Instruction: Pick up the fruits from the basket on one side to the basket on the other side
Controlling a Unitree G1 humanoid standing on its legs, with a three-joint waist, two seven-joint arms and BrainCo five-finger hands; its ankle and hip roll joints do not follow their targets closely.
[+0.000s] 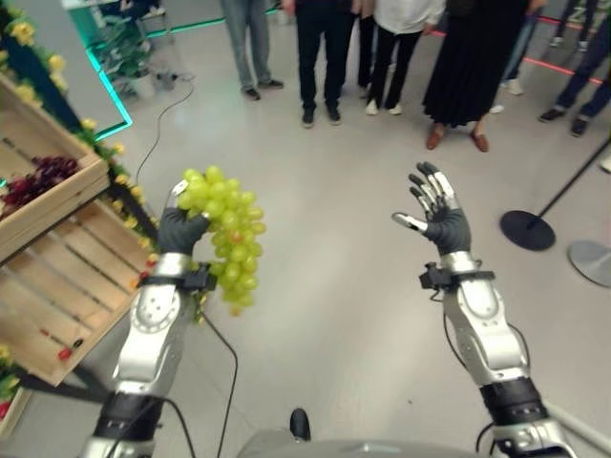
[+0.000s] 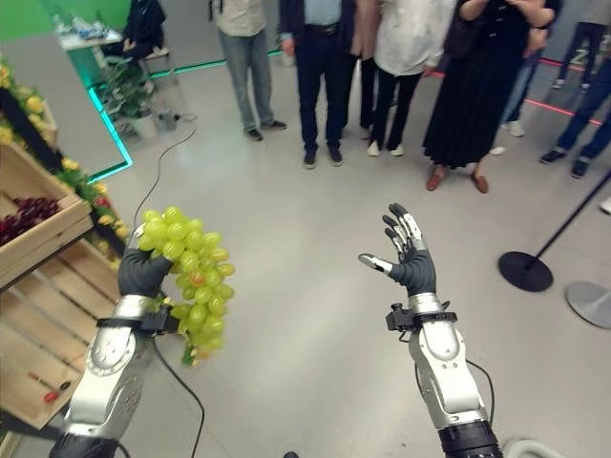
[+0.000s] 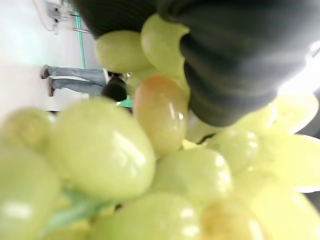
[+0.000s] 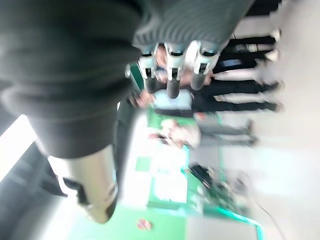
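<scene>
Bunch of pale green grapes (image 1: 227,239) is up in the air in the left hand (image 1: 180,229), fingers curled round the top of the cluster so the rest hangs down past the wrist; left wrist view shows grapes pressed right against the dark ribbed cover, so the grip looks snug. Held high and clear of the floor, probably to keep the dangling end from snagging in transit. Right hand (image 1: 437,212) is raised palm-in, fingers spread and straight, holding nothing; looks like it's just kept out of the way or for balance. To the robot's left, a slatted wooden crate stand (image 1: 59,277) with yellow flower trim: the upper wooden crate (image 1: 67,186) holds dark red grapes (image 1: 38,178), the lower shelf has a couple of small red bits. My read: grapes are mid-carry and the destination basket isn't identifiable here. Grey floor (image 1: 334,286) ahead, several people's legs (image 1: 320,57) along the far edge, a black round-based barrier post (image 1: 528,229) to the right. Risk: loose grapes dropping off.
</scene>
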